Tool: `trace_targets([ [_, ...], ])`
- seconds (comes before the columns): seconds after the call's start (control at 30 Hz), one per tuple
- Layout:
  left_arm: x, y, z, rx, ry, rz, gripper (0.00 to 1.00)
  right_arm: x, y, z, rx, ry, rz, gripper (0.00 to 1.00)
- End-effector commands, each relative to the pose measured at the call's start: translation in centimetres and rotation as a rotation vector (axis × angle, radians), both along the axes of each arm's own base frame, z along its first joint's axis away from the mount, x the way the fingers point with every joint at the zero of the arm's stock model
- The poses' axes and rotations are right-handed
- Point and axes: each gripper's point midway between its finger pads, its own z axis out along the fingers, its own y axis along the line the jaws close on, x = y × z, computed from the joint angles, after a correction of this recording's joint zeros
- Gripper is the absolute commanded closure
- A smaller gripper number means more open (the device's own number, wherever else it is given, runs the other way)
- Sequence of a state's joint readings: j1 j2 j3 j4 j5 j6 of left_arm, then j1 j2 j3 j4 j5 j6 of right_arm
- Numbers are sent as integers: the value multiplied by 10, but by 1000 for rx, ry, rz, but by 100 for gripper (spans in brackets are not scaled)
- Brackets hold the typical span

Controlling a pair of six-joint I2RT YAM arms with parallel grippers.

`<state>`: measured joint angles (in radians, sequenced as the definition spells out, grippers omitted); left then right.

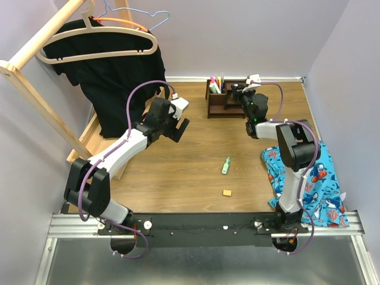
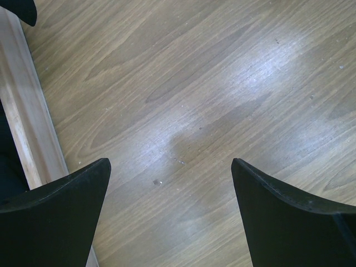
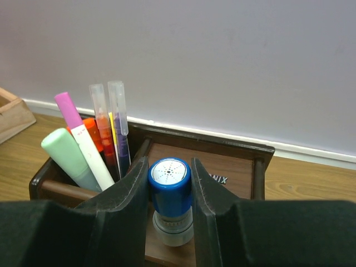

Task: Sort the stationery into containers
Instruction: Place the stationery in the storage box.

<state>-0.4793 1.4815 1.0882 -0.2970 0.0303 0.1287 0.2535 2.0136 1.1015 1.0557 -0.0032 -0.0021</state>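
Observation:
My right gripper (image 3: 169, 172) is shut on the blue-capped small tube (image 3: 170, 183) and holds it upright over an open shelf of the dark brown organizer (image 3: 222, 146); whether its base touches the shelf is unclear. Several pens and highlighters (image 3: 94, 139) stand in the organizer's left compartment. In the top view the organizer (image 1: 217, 105) is at the back, with the right gripper (image 1: 238, 95) at it. A green highlighter (image 1: 226, 165) and a tiny orange eraser (image 1: 227, 192) lie on the table. My left gripper (image 1: 178, 127) is open and empty over bare wood (image 2: 169, 167).
A light wooden clothes rack (image 1: 35, 71) with hangers and a black garment (image 1: 119, 83) stands at the left; its base edge shows in the left wrist view (image 2: 28, 122). A blue fish-print cloth (image 1: 312, 178) lies at the right, by the right arm. Walls close in behind and beside.

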Motion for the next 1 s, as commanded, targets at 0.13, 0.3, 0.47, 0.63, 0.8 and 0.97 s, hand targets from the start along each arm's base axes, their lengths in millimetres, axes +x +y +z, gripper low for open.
trace_targets([
  [0.13,4,2,7,18,-22,5,1,2,2,-16,-55,-19,24,99],
  [0.3,6,2,7,16,-23,8,1,5,1,-20,-71,-20,18,97],
  [0.47,6,1,7,17,-23,5,1,4,-1,-19,-65,-25,6,70],
  [0.63,5,1,8,15,-25,6,1,2,-1,-16,-70,-26,9,57],
  [0.8,6,2,9,10,-30,10,1,-3,0,-12,-67,-24,17,51],
  [0.97,4,1,10,5,-30,8,1,-5,-1,-7,-67,-29,21,48],
])
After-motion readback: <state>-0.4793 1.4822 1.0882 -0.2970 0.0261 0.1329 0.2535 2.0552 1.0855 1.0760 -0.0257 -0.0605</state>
